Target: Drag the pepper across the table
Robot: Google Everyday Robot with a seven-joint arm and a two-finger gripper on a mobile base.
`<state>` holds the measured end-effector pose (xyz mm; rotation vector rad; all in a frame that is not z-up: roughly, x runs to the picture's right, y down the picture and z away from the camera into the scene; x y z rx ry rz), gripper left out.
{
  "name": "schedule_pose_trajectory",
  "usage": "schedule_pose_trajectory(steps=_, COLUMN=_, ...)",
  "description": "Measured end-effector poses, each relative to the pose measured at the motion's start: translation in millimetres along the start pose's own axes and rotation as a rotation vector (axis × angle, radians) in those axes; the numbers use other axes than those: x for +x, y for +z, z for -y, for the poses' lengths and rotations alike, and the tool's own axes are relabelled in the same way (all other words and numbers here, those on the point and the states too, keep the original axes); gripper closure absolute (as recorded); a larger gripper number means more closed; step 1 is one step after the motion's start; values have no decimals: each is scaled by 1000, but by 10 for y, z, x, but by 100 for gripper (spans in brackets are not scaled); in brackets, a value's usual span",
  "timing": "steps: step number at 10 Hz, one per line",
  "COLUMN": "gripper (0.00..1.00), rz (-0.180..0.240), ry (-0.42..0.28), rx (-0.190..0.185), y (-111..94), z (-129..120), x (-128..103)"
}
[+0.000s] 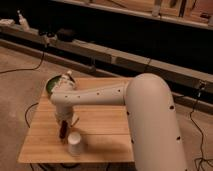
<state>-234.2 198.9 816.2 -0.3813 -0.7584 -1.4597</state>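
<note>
The pepper (62,132) is a small dark red piece held in my gripper just above the light wooden table (105,135), near its front left part. My gripper (64,123) comes down at the end of the white arm (95,97) and sits right on top of the pepper's upper end. The arm's big white body fills the right side of the view and hides the table's right edge.
A white cup (75,144) stands upright just right of and in front of the pepper, very close to it. A green bowl (50,83) holding a pale item sits at the table's back left corner. Cables run over the floor around the table.
</note>
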Motion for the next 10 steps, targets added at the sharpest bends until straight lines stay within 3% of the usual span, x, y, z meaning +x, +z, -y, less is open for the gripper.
schedule_pose_trajectory(steps=8, gripper=64, rz=9, ry=-101, rx=6, y=13, z=378, x=-350)
schedule_pose_trajectory(steps=10, gripper=59, rz=19, ry=-114, rx=3, y=49, z=438, x=-393)
